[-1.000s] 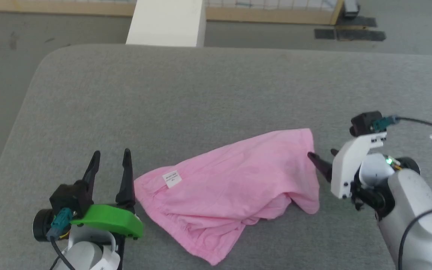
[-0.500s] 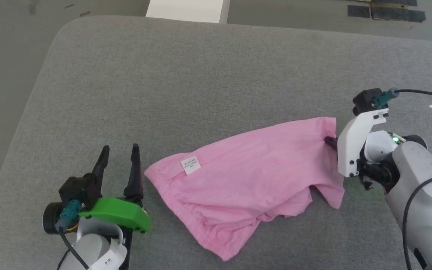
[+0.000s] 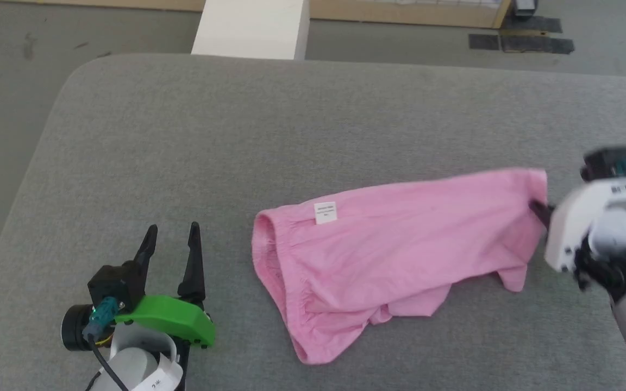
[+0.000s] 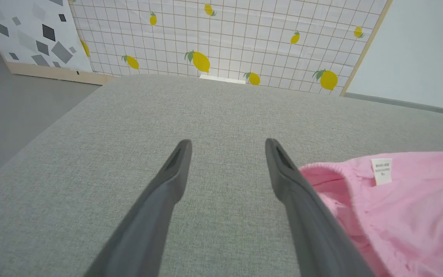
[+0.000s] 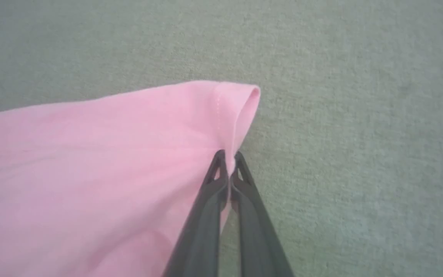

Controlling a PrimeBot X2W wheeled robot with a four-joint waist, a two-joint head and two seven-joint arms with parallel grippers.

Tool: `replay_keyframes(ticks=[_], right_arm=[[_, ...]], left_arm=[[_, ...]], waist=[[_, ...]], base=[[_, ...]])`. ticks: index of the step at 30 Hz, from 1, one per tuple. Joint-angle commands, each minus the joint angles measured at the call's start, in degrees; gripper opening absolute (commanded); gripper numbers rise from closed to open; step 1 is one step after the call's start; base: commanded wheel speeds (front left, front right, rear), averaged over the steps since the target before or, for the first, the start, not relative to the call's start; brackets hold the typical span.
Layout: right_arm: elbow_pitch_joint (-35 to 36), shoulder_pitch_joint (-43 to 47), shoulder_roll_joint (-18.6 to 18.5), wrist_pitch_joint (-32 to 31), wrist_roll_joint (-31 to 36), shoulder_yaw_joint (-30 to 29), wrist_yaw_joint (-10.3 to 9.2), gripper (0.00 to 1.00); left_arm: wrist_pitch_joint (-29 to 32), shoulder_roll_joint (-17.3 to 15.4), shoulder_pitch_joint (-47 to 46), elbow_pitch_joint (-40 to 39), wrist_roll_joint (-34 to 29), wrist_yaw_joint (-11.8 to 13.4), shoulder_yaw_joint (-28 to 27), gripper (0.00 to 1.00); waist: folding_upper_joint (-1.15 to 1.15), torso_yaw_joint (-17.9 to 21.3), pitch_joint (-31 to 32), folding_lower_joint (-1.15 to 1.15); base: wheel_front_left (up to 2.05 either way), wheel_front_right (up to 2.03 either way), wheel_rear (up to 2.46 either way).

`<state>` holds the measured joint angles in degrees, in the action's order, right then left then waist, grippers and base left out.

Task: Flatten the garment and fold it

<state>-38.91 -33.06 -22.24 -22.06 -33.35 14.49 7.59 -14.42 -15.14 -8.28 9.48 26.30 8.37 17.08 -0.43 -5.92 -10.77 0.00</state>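
1. My right gripper (image 5: 228, 154) is pinched closed on the hem corner of the garment (image 3: 400, 239), at its right end.
2. The garment lies on the grey pad (image 3: 237, 136).
3. My left gripper (image 3: 173, 228) gapes wide and empty near its left end.

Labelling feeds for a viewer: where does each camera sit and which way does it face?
Head view: on the head, looking down at the garment on the grey surface; left gripper lower left, right gripper right.
Left wrist view: left wrist, along its open fingers toward a lemon-print panel.
Right wrist view: right wrist, along fingers shut on the garment's hem.
Shared: head and left wrist views show the white label.
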Motion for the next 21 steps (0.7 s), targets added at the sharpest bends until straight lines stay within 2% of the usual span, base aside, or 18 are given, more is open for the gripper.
replay_keyframes(ticks=[1, 6, 12, 13, 14, 15, 21], right_arm=[[0.27, 2.49, -0.45, 0.39, -0.15, -1.13, -0.1, 0.0], [0.08, 8.22, -0.54, 1.04, 0.65, -6.15, -0.1, 0.0], [-0.22, 12.26, 1.84, 2.87, 2.24, -10.1, -0.1, 0.0], [-0.16, 12.43, 2.34, 3.37, 2.51, -10.47, -0.1, 0.07], [-0.12, 12.65, 2.81, 3.83, 2.84, -10.71, -0.1, 0.42], [0.08, 12.96, 3.25, 4.83, 3.33, -11.07, -0.1, 1.0], [2.31, 15.17, 4.92, 12.48, 6.59, -13.76, -0.1, 1.0]], left_arm=[[0.06, -0.35, 0.44, 0.23, 0.11, -0.21, -0.03, 1.0], [1.01, -0.78, 0.67, 0.47, 0.3, -0.12, 0.24, 1.0], [2.28, -1.26, 0.76, 0.1, 0.33, 0.04, 0.77, 1.0], [2.49, -1.33, 0.78, 0.1, 0.4, -0.03, 0.87, 1.0], [2.67, -1.38, 0.8, 0.13, 0.44, -0.09, 0.98, 1.0], [2.92, -1.48, 0.83, 0.22, 0.41, -0.22, 1.24, 1.0], [5.06, -1.36, 0.08, 0.28, 0.52, -1.43, 3.19, 1.0]], waist=[[0.43, 1.14, 0.89, 0.0], [0.43, 2.51, 1.53, 0.0], [0.43, 3.63, 1.79, 0.0], [0.43, 3.76, 1.86, 0.0], [0.43, 3.86, 2.07, 0.0], [0.43, 3.93, 2.47, 0.0], [0.43, 3.89, 4.95, 0.0]], base=[[0.0, 0.0, 0.0], [0.0, 0.0, 0.0], [0.0, 0.0, 0.0], [0.0, 0.0, 0.0], [0.0, 0.0, 0.0], [0.0, 0.0, 0.0], [0.0, 0.0, 0.0]])
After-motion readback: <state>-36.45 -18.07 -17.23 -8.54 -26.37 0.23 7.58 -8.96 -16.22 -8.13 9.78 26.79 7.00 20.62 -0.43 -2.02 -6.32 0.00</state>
